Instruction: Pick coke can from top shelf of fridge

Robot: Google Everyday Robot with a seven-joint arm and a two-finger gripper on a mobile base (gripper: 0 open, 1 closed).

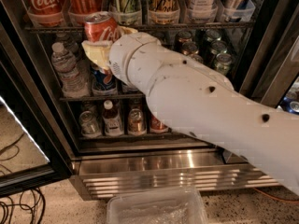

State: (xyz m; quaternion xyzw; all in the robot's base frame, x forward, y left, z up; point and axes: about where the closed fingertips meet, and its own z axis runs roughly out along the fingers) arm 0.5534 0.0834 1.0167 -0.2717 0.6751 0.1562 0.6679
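The white arm is reaching into the open fridge [163, 164]. Its gripper [106, 42] is hanging just below the front edge of the top shelf [196, 26] and clamping the coke can [101, 28] between its pale fingers [96, 54]. The can is standing upright, seemingly clear of the shelf's trays. A water bottle [65, 71] is standing just left of it.

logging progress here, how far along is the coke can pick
Done: the gripper is shut on the coke can, which is out of the clear trays and held in front of the top shelf edge. In hand: the can is carried at the open front of the fridge. Left: draw it fully clear of the fridge.
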